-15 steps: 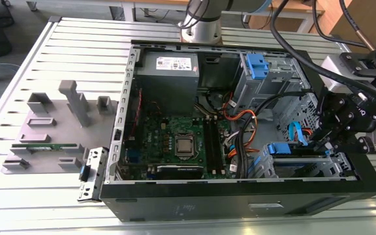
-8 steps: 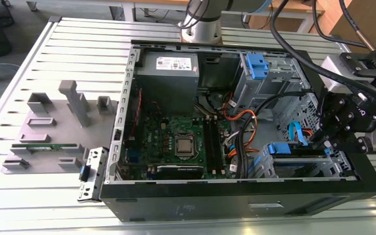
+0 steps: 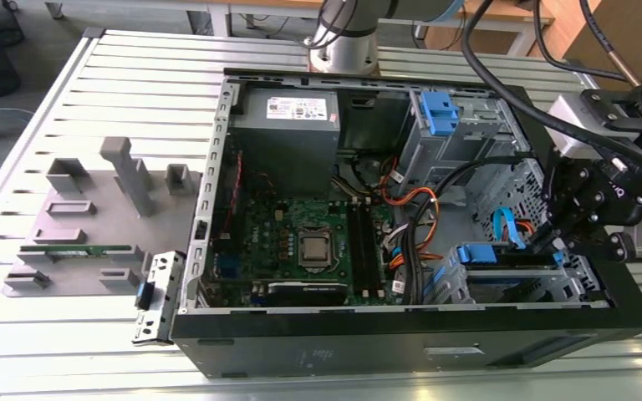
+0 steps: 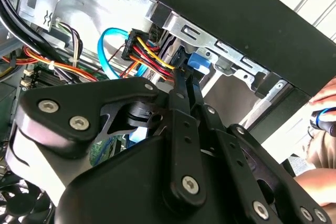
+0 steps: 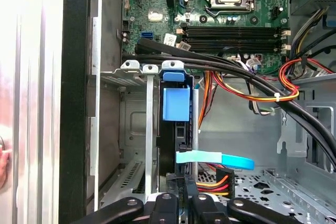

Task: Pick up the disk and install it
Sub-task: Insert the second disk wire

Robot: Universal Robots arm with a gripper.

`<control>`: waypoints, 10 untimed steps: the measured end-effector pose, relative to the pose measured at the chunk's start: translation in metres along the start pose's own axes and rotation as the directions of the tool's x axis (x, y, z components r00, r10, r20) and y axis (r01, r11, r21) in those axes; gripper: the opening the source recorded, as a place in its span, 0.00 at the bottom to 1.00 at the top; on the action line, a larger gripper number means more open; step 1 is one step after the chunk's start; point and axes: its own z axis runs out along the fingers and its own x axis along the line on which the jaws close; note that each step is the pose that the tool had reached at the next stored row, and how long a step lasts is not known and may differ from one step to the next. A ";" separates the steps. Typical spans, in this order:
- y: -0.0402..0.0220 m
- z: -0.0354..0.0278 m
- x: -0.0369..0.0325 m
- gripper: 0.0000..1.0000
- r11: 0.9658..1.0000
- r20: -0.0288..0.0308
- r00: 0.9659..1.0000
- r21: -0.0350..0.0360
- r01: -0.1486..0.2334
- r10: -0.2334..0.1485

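- Your end effector sits in a tight corner, with the drive cage wall just beside the disk.
- Black cables and the orange wire bundle cross above the bay.
- Open chassis floor lies beside it.

A slatted silver aluminium tabletop carries an open black desktop computer case. Near it, toward the exterior view's left, lies a grey plastic fixture plate with upright blocks. A small grey metal bracket rests just beside the case's corner.
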 end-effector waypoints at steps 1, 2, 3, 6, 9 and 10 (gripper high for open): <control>0.0000 -0.0018 0.0000 0.16 1.000 0.000 1.000 0.000 0.000 0.000; 0.0001 -0.0034 0.0001 0.16 1.000 0.000 1.000 0.000 0.000 0.000; 0.0001 -0.0043 0.0001 0.16 1.000 0.000 1.000 0.000 0.000 0.000; 0.0001 -0.0045 0.0001 0.16 1.000 0.000 1.000 0.000 0.000 0.000; 0.0001 -0.0045 0.0001 0.16 1.000 0.000 1.000 0.000 0.000 0.000; 0.0001 -0.0045 0.0001 0.16 1.000 0.000 1.000 0.000 0.000 0.000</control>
